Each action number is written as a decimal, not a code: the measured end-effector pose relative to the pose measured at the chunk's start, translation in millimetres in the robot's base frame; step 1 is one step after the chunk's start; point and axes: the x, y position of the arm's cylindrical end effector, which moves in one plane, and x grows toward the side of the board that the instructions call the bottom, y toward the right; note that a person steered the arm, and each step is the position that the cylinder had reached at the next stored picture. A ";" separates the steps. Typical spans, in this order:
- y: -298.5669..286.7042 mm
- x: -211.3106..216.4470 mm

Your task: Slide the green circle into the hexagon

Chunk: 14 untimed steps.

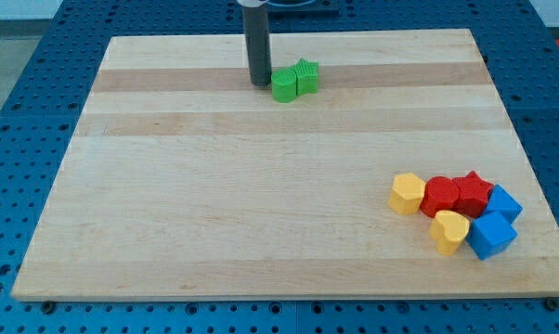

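The green circle (284, 85) lies near the view's top centre of the wooden board (261, 204). It touches a green star (305, 75) on its upper right. My tip (259, 83) stands just left of the green circle, touching or nearly touching it. A yellow hexagon (408, 193) sits at the view's lower right, at the left end of a cluster of blocks. The rod rises out of the top of the view.
The cluster at the lower right holds a red round block (441, 197), a red star (474, 193), a yellow heart (449, 231) and two blue blocks (492, 234), (505, 203). A blue pegboard (19, 111) surrounds the board.
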 end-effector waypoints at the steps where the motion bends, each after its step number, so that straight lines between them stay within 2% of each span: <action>1: 19.3 9.8; 3: 59.0 44.9; 7: 64.0 132.8; 9: 100.7 132.4; 11: 112.9 100.4; 14: 129.1 126.7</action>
